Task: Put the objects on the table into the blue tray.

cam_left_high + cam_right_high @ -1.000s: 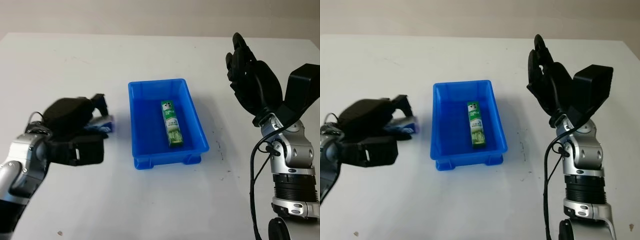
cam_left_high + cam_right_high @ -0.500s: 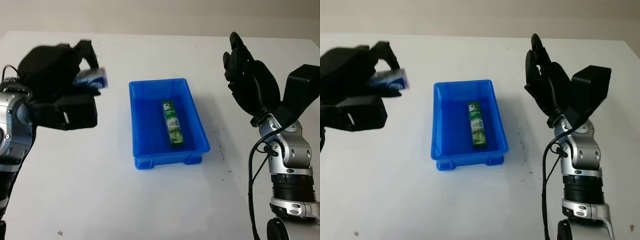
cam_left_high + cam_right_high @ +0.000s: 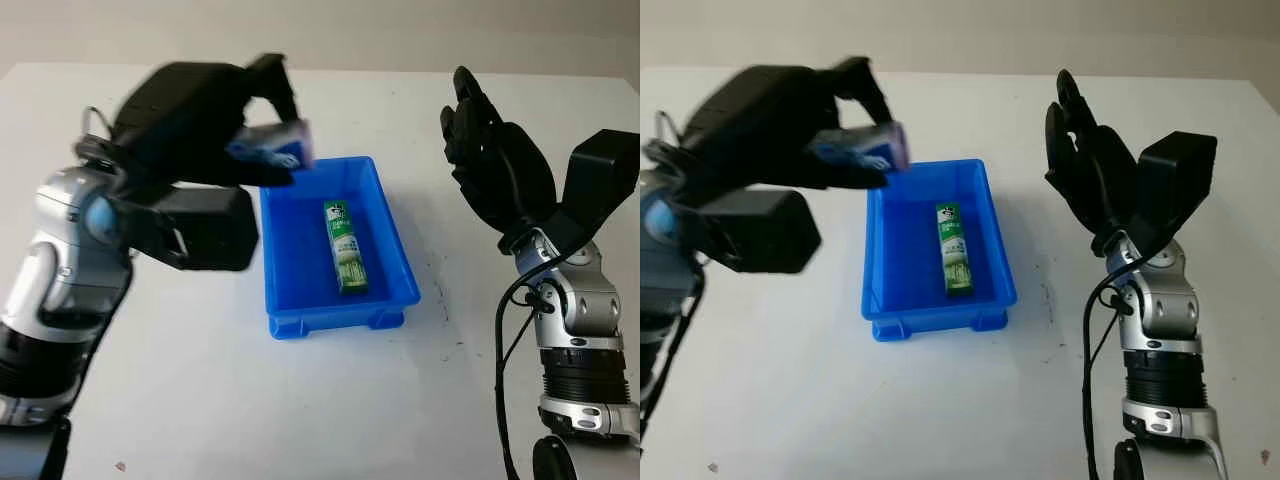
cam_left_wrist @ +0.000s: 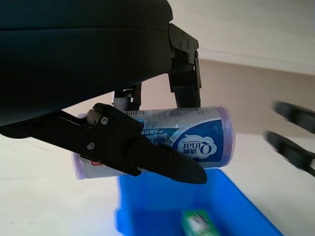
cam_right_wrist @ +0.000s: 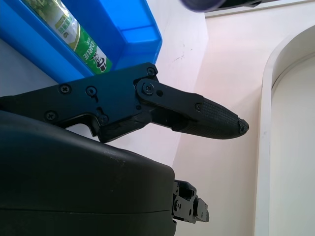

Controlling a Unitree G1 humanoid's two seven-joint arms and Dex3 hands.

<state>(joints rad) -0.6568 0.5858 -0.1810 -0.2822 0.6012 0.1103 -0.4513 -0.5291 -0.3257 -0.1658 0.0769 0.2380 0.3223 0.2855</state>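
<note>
A blue tray (image 3: 287, 312) stands in the middle of the white table with a green toothpaste box (image 3: 343, 246) lying along its floor. My left hand (image 3: 262, 150) is raised over the tray's far left corner, shut on a white and blue roll of plastic bags. In the left wrist view the roll lies crosswise between the black fingers (image 4: 152, 158), above the tray (image 4: 236, 196). My right hand (image 3: 490, 150) is open, held up to the right of the tray. The right wrist view shows the toothpaste box (image 5: 74, 34) inside the tray (image 5: 140, 37).
The white table (image 3: 300, 400) stretches around the tray, with a few small dark specks (image 3: 120, 466) near the front. A pale wall runs along the table's far edge.
My left hand has carried the roll of plastic bags up off the table at the left and rightward, to above the tray's far left corner. The right hand has barely shifted.
</note>
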